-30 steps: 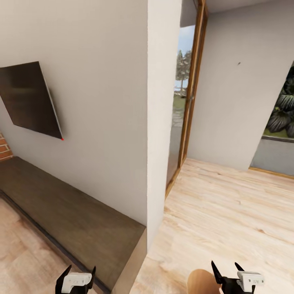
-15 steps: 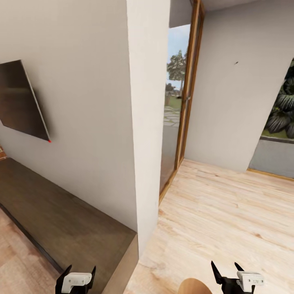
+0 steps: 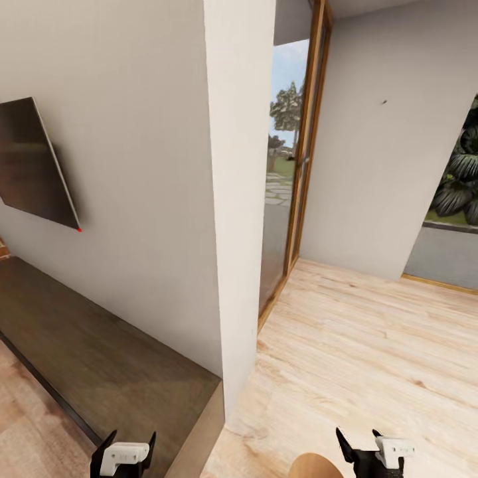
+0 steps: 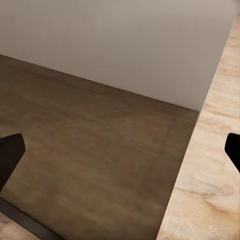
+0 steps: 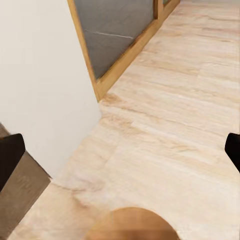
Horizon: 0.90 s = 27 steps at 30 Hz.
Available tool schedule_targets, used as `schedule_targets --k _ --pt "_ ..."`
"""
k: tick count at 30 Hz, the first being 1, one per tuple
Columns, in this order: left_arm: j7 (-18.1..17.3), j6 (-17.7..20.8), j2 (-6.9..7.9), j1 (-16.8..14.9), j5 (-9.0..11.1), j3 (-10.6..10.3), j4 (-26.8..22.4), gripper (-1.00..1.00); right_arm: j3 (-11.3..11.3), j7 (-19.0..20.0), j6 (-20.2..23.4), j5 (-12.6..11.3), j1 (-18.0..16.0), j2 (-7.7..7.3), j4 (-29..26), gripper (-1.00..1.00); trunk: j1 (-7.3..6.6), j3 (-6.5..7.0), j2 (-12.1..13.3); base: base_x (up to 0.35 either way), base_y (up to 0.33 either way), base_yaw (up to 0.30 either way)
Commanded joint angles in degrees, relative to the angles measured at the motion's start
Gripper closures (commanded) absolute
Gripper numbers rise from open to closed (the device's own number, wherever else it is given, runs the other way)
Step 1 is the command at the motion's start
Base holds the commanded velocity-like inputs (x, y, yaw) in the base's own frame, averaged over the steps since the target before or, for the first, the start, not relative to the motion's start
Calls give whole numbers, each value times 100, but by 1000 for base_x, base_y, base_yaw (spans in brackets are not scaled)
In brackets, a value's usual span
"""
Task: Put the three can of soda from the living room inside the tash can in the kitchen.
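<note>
I'm in transit, facing a wall corner point(image 3: 239, 199), with the TV point(image 3: 33, 166) and a dark bench point(image 3: 99, 358) to my left. No cans in sight. Left gripper point(image 3: 123, 458) and right gripper point(image 3: 362, 455) are spread wide, empty. I judge I should steer right, skirting the corner, toward the open floor point(image 3: 372, 345).
</note>
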Motion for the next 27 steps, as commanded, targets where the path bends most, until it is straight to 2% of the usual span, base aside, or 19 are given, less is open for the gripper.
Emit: schedule_targets --k 1,2,3,4,7,10,11,12,15,16,18,19,22,23,24,25,27 --pt "0 0 -2 2 0 0 -7 -100 7 0 414 17 -89 -14 -37 -100 0 0 0 0 0 0" --pt "-1 0 -3 3 0 2 -13 -100 10 3 861 32 -207 -28 -68 -100 0 0 0 0 0 0" --pt "1 1 -5 2 0 4 -21 -100 12 6 1783 52 -552 -64 -106 -100 0 0 0 0 0 0" --pt "2 1 -4 3 0 5 -24 -100 12 7 2227 65 -771 -93 -109 -100 0 0 0 0 0 0" --pt "3 1 -4 2 0 6 -32 -100 18 9 3384 193 -1520 -258 24 -100 0 0 0 0 0 0" --pt "3 1 -2 5 0 7 -40 -100 25 10 4231 464 -2260 -459 406 -100 0 0 0 0 0 0" --pt "0 1 -3 6 0 7 -49 -100 28 7 4667 687 -2788 -571 865 -100 0 0 0 0 0 0" --pt "-10 -1 -1 12 0 8 -80 -100 30 -4 5166 1211 -4103 -899 2538 -100 0 0 0 0 0 0" --pt "-17 0 -1 14 0 8 -156 -100 30 -41 5235 1606 -5116 -1195 4121 -100 0 0 0 0 0 0" --pt "-24 2 -4 15 2 9 -254 -100 28 -87 5137 1789 -5672 -1337 4848 -100 0 0 0 0 0 0" --pt "-24 23 -2 16 6 12 -434 -100 26 -122 5057 1912 -6048 -1418 5298 -100 0 0 0 0 0 0" --pt "-22 58 -5 16 7 17 -730 -100 23 -142 5008 1991 -6291 -1467 5584 -100 22 -18 -40 0 0 0" --pt "-21 200 5 18 8 18 -1275 -100 24 -154 4969 2055 -6498 -1506 5835 -100 88 -72 -161 0 0 0" --pt "-21 200 5 18 8 18 -1275 -100 24 -154 4969 2055 -6498 -1506 5835 -100 110 -90 -201 0 0 0" --pt "-22 466 10 21 8 16 -1599 -100 29 -134 4957 2076 -6578 -1520 5934 -100 132 -108 -241 0 0 0" --pt "-27 1104 20 19 16 19 -1958 -100 36 -105 4952 2100 -6663 -1532 6054 -100 154 -126 -281 0 0 0" --pt "-33 1487 19 3 24 21 -2047 -100 41 -100 4967 2113 -6684 -1535 6093 -100 198 -162 -361 0 0 0"
